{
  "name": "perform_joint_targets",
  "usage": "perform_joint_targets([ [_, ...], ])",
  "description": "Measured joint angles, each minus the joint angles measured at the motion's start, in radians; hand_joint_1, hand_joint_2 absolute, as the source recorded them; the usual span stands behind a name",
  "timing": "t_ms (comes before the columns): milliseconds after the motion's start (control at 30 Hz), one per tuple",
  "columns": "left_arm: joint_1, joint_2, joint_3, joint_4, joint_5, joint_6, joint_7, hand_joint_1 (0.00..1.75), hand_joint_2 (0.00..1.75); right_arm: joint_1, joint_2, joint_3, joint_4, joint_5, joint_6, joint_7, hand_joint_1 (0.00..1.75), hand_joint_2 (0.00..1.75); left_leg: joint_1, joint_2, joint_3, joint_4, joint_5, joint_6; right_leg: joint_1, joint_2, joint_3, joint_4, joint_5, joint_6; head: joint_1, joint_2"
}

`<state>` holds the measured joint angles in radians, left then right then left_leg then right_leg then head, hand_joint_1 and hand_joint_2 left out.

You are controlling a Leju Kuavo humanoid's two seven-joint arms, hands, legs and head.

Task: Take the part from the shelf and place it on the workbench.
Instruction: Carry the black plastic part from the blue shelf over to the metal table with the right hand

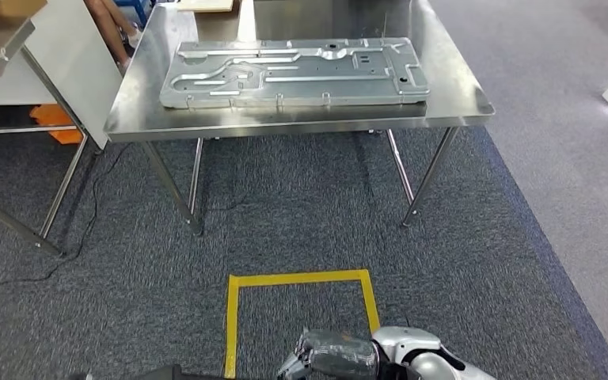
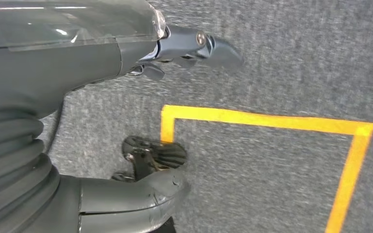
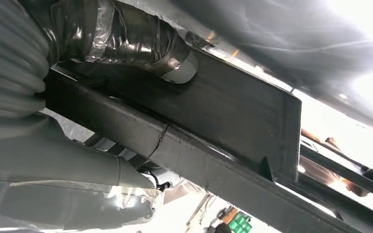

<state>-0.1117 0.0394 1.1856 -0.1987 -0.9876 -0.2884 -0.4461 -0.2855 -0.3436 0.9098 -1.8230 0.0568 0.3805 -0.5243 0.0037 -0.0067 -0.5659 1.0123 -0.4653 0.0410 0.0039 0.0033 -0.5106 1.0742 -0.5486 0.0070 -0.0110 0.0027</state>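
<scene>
**Item 1. Dark, flat, angular metal part, the task's thing.** It is held in the right hand and has not yet been set down. In the right wrist view a tape-wrapped thumb is pressed onto the part's broad face, with the other fingers closed beneath its long edge. The clamp across the flat is judged to be meant to stop the part tipping while it is carried.

**Item 2. Right hand, head view.** It is carried low and close to the body, well short of the table.

**Item 3. Left hand.** It hangs over the grey carpet. The dark fingers and the thick thumb are spread apart and nothing is held. It is judged idle and kept clear of the load.

**Item 4. Stainless steel workbench on thin legs.** It stands well ahead and is taken to be the destination.

**Item 5. Large pale stamped sheet-metal panel.** It lies flat and covers part of the bench top. A bare strip is left along the near edge, where a placement seems most feasible.

**Item 6. Yellow tape square.** It is marked on the carpet between robot and bench and is judged to be a standing mark.
</scene>
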Motion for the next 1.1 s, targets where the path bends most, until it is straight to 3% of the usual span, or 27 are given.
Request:
perform_joint_targets([
  [33,-0.002,0.0,0.0,0.0,0.0,0.0,0.0,0.0,1.75,-0.001,0.0,-0.001,-0.001,0.0,0.0,0.0,1.64,1.75,0.002,0.0,0.01,-0.003,-0.002,0.002,-0.002,0.0,-0.019,0.037,-0.02,0.004,0.0,0.0],
  [100,-0.004,-0.001,0.0,0.0,0.0,0.0,0.0,0.0,1.75,-0.001,-0.001,-0.002,-0.002,0.0,0.0,0.0,1.64,1.75,0.003,0.0,0.018,-0.004,-0.011,0.005,-0.007,0.0,-0.091,0.145,-0.071,0.013,0.0,0.0],
  [133,-0.004,-0.001,0.0,0.0,0.0,0.0,0.0,0.0,1.75,0.0,-0.001,-0.002,-0.002,0.0,0.0,0.0,1.64,1.75,0.003,0.0,0.023,-0.004,-0.017,0.004,-0.011,0.0,-0.128,0.188,-0.084,0.018,0.0,0.0],
  [167,-0.003,-0.001,0.0,0.0,0.0,0.0,0.0,0.0,1.75,0.002,-0.001,-0.002,-0.002,0.0,0.0,0.0,1.64,1.75,0.004,-0.001,0.03,-0.004,-0.025,0.002,-0.014,-0.001,-0.154,0.206,-0.079,0.023,0.0,0.0],
  [200,-0.002,-0.001,0.0,0.0,-0.001,0.0,0.0,0.0,1.75,0.002,-0.001,-0.002,-0.002,0.0,0.0,0.0,1.64,1.75,0.005,-0.001,0.039,-0.004,-0.033,-0.002,-0.018,-0.001,-0.162,0.19,-0.052,0.026,0.0,0.0],
  [267,-0.002,-0.001,0.0,0.0,-0.001,0.0,0.0,0.0,1.75,0.003,-0.001,-0.002,-0.002,0.0,0.0,0.0,1.64,1.75,0.009,-0.002,0.064,-0.004,-0.053,-0.01,-0.024,-0.002,-0.136,0.079,0.041,0.03,0.0,0.0],
  [333,-0.004,-0.001,0.0,0.0,0.0,0.0,-0.001,0.0,1.75,0.004,-0.002,-0.003,-0.001,0.001,0.0,-0.001,1.64,1.75,0.01,-0.003,0.083,-0.004,-0.07,-0.023,-0.022,-0.003,-0.116,-0.008,0.088,0.024,0.0,0.0],
  [467,-0.007,-0.001,0.0,0.0,0.001,0.0,-0.001,0.0,1.75,0.005,-0.003,-0.004,-0.004,0.002,0.0,-0.003,1.64,1.75,0.01,0.0,0.094,0.01,-0.083,-0.048,-0.017,0.0,-0.106,-0.023,0.085,-0.01,0.0,0.0],
  [533,-0.011,-0.001,0.0,0.0,0.001,0.0,-0.001,0.0,1.75,0.005,-0.003,-0.005,-0.005,0.002,0.0,-0.003,1.64,1.75,0.012,0.001,0.057,0.082,-0.097,-0.055,-0.019,0.0,-0.087,-0.031,0.078,-0.024,0.0,0.0],
  [633,-0.01,-0.001,0.0,0.0,0.001,-0.001,-0.001,0.0,1.75,0.005,-0.003,-0.005,-0.005,0.002,0.0,-0.003,1.64,1.75,0.014,0.001,-0.066,0.26,-0.16,-0.062,-0.016,-0.001,-0.065,-0.035,0.06,-0.033,0.0,0.0],
  [667,-0.009,-0.001,0.0,0.0,0.001,-0.001,-0.001,0.0,1.75,0.005,-0.003,-0.005,-0.005,0.002,0.001,-0.003,1.64,1.75,0.014,0.001,-0.098,0.288,-0.17,-0.062,-0.015,0.0,-0.056,-0.035,0.053,-0.034,0.0,0.0],
  [700,-0.008,-0.001,0.0,0.0,0.001,-0.001,-0.001,0.0,1.75,0.005,-0.003,-0.005,-0.005,0.002,0.001,-0.003,1.64,1.75,0.013,0.001,-0.113,0.282,-0.158,-0.06,-0.014,0.001,-0.045,-0.035,0.044,-0.034,0.0,0.0],
  [733,-0.007,-0.001,0.0,0.0,0.001,-0.001,-0.001,0.0,1.75,0.005,-0.003,-0.005,-0.005,0.002,0.001,-0.003,1.64,1.75,0.012,0.001,-0.114,0.245,-0.125,-0.056,-0.013,0.001,-0.033,-0.036,0.035,-0.033,0.0,0.0],
  [800,-0.007,0.0,0.0,0.0,0.001,-0.001,-0.001,0.0,1.75,0.005,-0.003,-0.005,-0.006,0.002,0.0,-0.003,1.64,1.75,0.006,0.002,-0.089,0.122,-0.024,-0.041,-0.01,0.001,-0.007,-0.035,0.016,-0.029,0.0,0.0],
  [867,-0.005,0.003,0.0,0.0,0.001,-0.001,-0.001,0.0,1.75,0.005,-0.003,-0.005,-0.006,0.003,0.0,-0.003,1.64,1.75,-0.001,0.002,-0.07,0.049,0.016,-0.028,-0.007,0.003,0.006,-0.036,0.001,-0.02,0.0,0.0],
  [1000,-0.005,0.004,0.0,0.0,0.002,-0.001,0.0,0.0,1.75,0.005,-0.003,-0.007,-0.01,0.004,0.0,-0.003,1.64,1.75,0.002,-0.002,-0.037,0.021,0.019,-0.011,-0.007,0.003,0.014,0.002,-0.005,0.003,0.0,0.0],
  [1033,-0.007,0.004,0.0,0.0,0.003,-0.001,0.0,0.0,1.75,0.004,-0.004,-0.007,-0.011,0.005,-0.001,-0.003,1.64,1.75,0.004,-0.002,-0.025,0.017,0.016,-0.007,-0.007,0.002,0.001,0.031,-0.019,0.007,0.0,0.0],
  [1100,-0.009,0.004,0.0,0.0,0.003,-0.001,0.0,0.0,1.75,0.005,-0.004,-0.009,-0.012,0.006,-0.003,-0.002,1.64,1.75,0.005,-0.002,-0.014,0.013,0.008,0.0,-0.01,0.002,-0.064,0.132,-0.067,0.014,0.0,0.0],
])
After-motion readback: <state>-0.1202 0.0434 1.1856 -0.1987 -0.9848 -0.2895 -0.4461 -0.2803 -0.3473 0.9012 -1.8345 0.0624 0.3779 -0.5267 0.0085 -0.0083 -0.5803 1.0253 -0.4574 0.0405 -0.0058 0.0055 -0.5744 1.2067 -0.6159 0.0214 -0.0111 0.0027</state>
